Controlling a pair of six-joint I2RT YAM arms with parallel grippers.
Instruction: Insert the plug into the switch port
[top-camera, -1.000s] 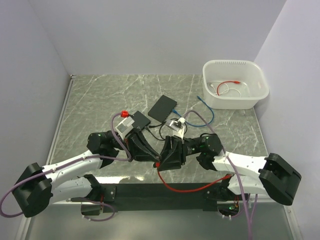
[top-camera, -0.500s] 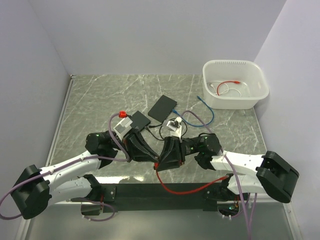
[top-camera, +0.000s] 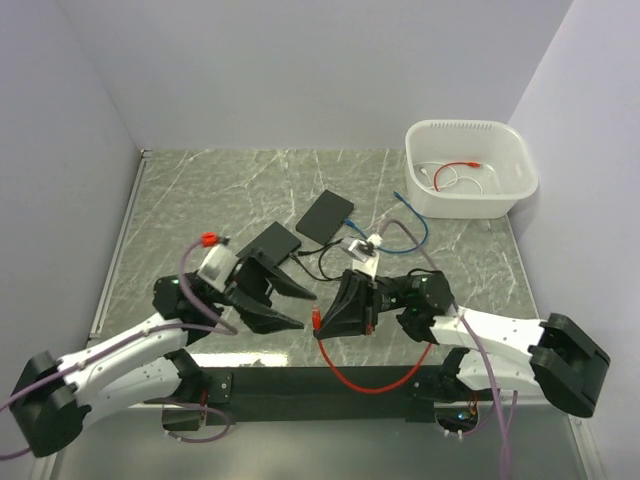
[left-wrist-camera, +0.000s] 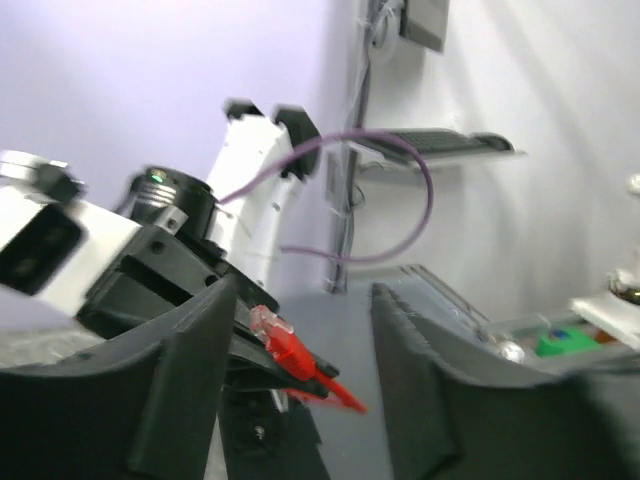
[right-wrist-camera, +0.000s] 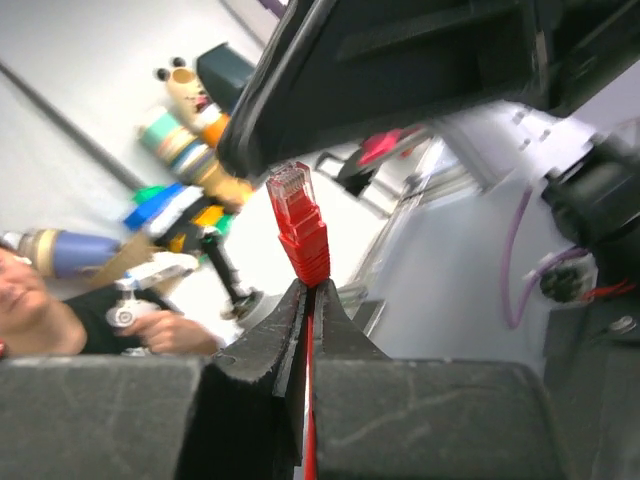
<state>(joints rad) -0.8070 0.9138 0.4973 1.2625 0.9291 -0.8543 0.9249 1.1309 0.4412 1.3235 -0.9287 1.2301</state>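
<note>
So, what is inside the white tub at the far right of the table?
A thin red cable and a white cable lie loosely coiled on the floor of the white tub. Its near wall hides the front strip of floor.

the left gripper (top-camera: 296, 307) has let go and swung back to the left, its jaws now spread and standing apart from the right gripper (top-camera: 325, 322). the right gripper has clamped down on the red cable (top-camera: 372, 384) just behind the plug (right-wrist-camera: 298, 222), which juts free past its tip.
</note>
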